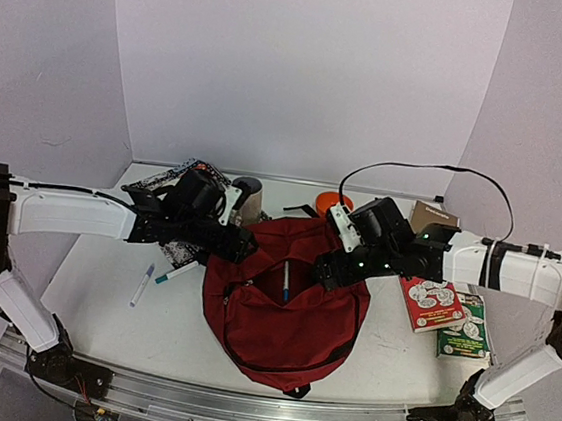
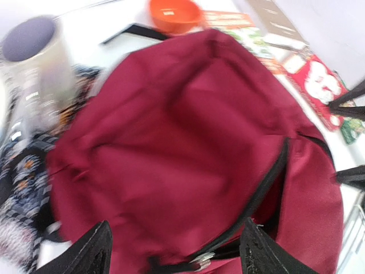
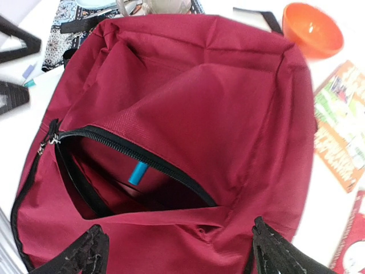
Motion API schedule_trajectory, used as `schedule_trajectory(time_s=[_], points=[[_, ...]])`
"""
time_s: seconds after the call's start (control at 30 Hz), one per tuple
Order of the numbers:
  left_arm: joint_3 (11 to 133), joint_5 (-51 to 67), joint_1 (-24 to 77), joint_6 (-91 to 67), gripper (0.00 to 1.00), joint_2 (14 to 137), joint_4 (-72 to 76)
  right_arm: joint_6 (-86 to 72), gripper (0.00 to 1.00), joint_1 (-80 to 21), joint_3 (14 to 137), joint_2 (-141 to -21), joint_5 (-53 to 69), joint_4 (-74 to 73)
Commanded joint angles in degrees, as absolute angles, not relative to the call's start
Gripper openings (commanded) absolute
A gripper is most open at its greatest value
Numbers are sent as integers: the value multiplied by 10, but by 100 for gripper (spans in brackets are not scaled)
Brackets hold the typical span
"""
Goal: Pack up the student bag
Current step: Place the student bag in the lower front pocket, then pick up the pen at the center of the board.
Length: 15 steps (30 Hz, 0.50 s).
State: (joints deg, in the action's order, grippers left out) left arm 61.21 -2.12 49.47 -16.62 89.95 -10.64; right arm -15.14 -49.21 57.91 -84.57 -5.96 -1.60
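Observation:
The student bag (image 1: 285, 312) lies flat in the middle of the table, dark red, with its front pocket unzipped. A blue-capped pen (image 3: 137, 172) shows inside that pocket (image 1: 286, 281). My left gripper (image 1: 244, 247) hovers over the bag's upper left edge. It stands open above the red fabric (image 2: 188, 142), with a zip pull (image 2: 202, 261) between its fingers and nothing held. My right gripper (image 1: 330, 272) is over the bag's upper right edge, open too (image 3: 179, 254), with only bag fabric (image 3: 199, 103) below it.
Two pens (image 1: 142, 284) (image 1: 175, 274) lie left of the bag. A patterned pouch (image 1: 175, 184) and a grey cylinder (image 2: 34, 63) sit at the back left. An orange bowl (image 1: 335, 200) and a brown box (image 1: 433, 217) are behind the bag. Two books (image 1: 430, 305) (image 1: 466, 328) lie to its right.

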Motion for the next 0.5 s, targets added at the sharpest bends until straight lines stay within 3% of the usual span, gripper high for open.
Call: schedule_trajectory(time_s=[0.0, 0.17, 0.47], points=[[584, -62, 464, -170, 81, 858, -170, -103, 89, -494, 594, -809, -90, -41], [577, -87, 418, -170, 81, 864, -225, -97, 92, -494, 589, -805, -74, -40], [588, -26, 321, -173, 73, 912, -292, -94, 94, -494, 585, -803, -67, -39]])
